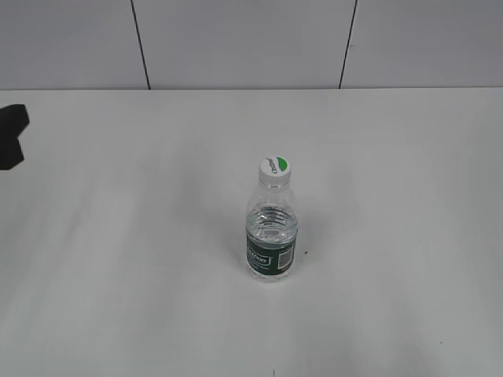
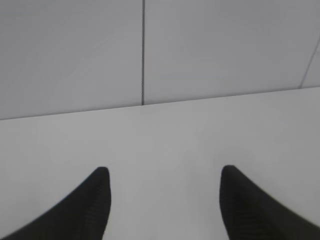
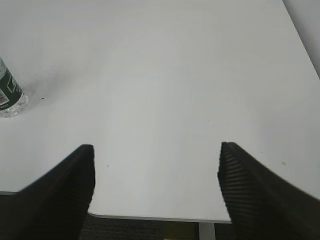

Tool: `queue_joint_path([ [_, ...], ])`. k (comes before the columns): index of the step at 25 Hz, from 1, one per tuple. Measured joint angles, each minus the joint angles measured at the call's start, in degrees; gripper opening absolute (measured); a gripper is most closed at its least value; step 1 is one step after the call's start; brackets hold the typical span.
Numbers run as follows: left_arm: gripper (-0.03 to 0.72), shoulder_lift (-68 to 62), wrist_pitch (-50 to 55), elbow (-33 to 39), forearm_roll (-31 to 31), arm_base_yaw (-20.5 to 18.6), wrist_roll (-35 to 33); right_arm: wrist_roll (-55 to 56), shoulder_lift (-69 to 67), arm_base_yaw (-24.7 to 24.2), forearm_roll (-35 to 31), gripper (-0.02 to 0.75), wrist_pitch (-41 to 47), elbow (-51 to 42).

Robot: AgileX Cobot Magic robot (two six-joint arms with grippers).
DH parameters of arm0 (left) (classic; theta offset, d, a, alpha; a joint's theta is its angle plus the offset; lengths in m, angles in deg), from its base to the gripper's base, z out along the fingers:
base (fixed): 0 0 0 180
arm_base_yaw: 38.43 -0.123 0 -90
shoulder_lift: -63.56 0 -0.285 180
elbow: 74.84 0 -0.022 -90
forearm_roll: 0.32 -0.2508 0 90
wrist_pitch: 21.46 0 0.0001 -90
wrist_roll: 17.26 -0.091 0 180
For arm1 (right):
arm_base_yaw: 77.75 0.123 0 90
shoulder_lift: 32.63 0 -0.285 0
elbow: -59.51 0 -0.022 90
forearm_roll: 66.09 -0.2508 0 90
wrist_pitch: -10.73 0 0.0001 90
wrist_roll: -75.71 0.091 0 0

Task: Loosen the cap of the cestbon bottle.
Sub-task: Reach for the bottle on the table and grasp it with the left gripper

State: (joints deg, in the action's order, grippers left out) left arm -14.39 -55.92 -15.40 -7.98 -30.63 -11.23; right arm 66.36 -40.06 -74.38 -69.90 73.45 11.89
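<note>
The cestbon bottle (image 1: 271,236) stands upright near the middle of the white table, clear with a dark green label band. Its white cap (image 1: 275,168) with a green patch sits on the neck. In the right wrist view only the bottle's base and label edge (image 3: 9,95) show at the far left; the cap is out of that view. My left gripper (image 2: 165,172) is open and empty over bare table, facing the wall; a dark part of that arm (image 1: 12,133) shows at the left edge of the exterior view. My right gripper (image 3: 156,149) is open and empty above the table's near edge, well right of the bottle.
The white table (image 1: 118,236) runs back to a grey panelled wall (image 1: 236,39) with dark seams. In the right wrist view the table's front edge (image 3: 150,218) and its right edge show, with dark floor below.
</note>
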Motion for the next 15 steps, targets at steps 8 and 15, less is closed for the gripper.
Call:
queue_joint_path([
  [8,0.351,-17.6,-13.3,-3.3,-15.5,0.0,11.2,0.1,0.0,0.0,-0.3,0.587,0.0,0.0],
  [15,0.371,-29.5,-16.1,-11.3,-38.3,-0.6,15.8,0.2,0.0,0.0,-0.3,0.585,0.0,0.0],
])
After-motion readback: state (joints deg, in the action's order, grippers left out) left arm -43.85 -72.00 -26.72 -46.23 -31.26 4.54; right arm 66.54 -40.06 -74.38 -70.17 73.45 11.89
